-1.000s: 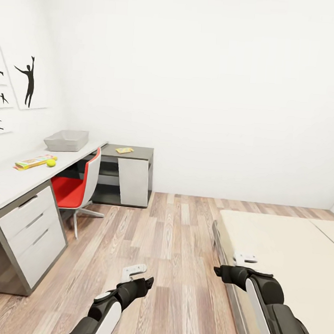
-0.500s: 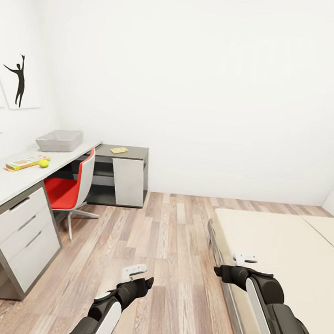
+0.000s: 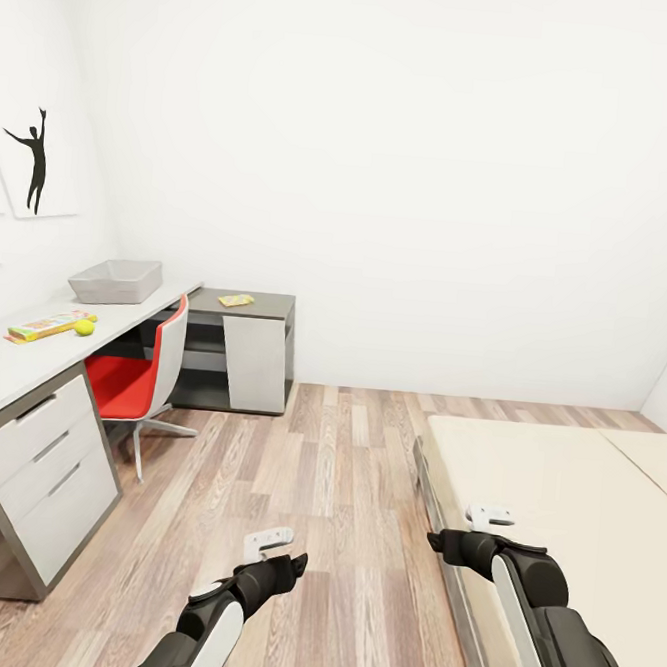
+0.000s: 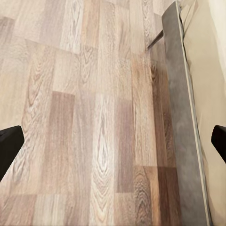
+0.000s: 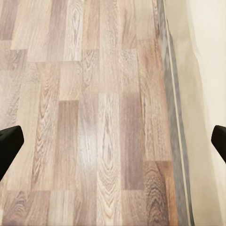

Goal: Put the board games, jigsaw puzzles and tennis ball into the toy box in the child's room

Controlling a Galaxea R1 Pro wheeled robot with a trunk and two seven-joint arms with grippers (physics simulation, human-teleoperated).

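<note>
Both sets of jaws spread wide and gripping nothing: left gripper (image 3: 275, 545) and right gripper (image 3: 487, 514) held low, dark fingertips at the far edges of each wrist view with bare floor (image 4: 94, 117) between. Left arm over the planks, right arm at the near edge of the bed (image 3: 572, 483). Judged a travel step, no toy yet taken up. Toy box (image 3: 115, 281) seen as a shallow grey open tray with sloping walls, standing on the pale desk (image 3: 1, 357) along the left wall, well apart from both arms. Tennis ball (image 3: 83, 327) small, round, yellow-green, just beside a long flat brightly printed box (image 3: 48, 325), both nearer than the tray; whether board game or puzzle cannot be told. Another flat printed item (image 3: 236, 300) lying on the darker corner section of the desk. Visible part of the bed bare, cream and smooth, with a grey frame edge (image 4: 176, 117); no board games seen on it from here. Red-seated swivel chair (image 3: 139, 378) with a white back tucked at the desk. Floor of wood-grain planks in mixed brown tones, matte. Next move judged to call for driving the base toward the desk or further along the bed, keeping clear of chair and frame, then raising an arm to working height
</note>
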